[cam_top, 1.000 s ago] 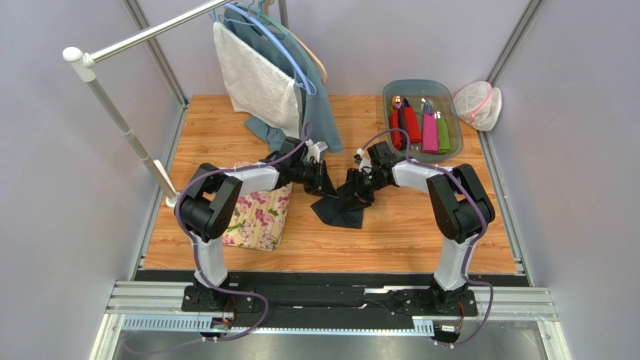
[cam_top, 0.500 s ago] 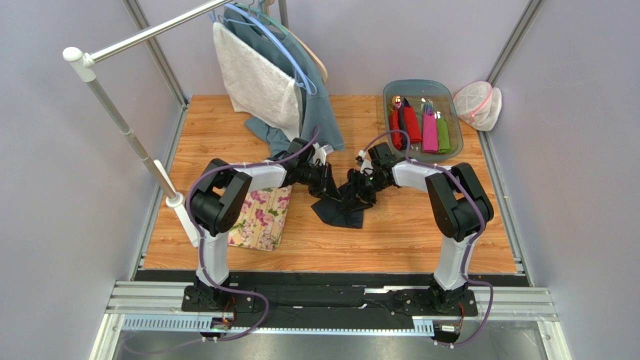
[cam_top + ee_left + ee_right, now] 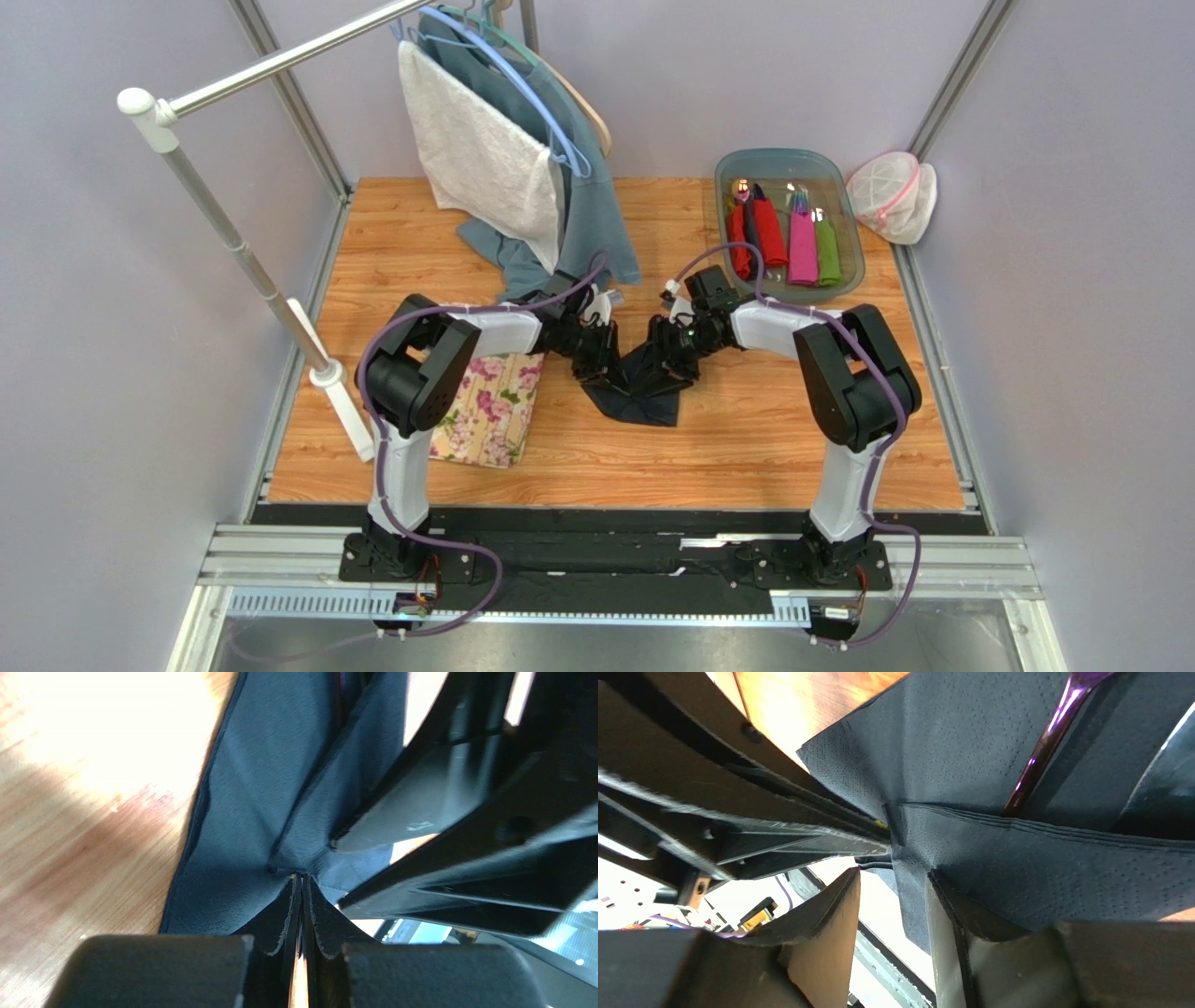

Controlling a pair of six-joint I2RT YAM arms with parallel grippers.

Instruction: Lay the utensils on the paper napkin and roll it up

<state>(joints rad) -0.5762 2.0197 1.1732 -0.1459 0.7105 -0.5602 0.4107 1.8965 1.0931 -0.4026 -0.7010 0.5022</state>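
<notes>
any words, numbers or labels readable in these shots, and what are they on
No text can be read in any view.
Faint raised mark on a finger of the right gripper, seen from the left wrist: too blurred to read.
The paper napkin is plain, with no print.

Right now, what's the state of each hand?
Left hand: closed, pinching the paper napkin edge.
Right hand: open, fingers straddling a fold of the napkin, not clamped.
</notes>
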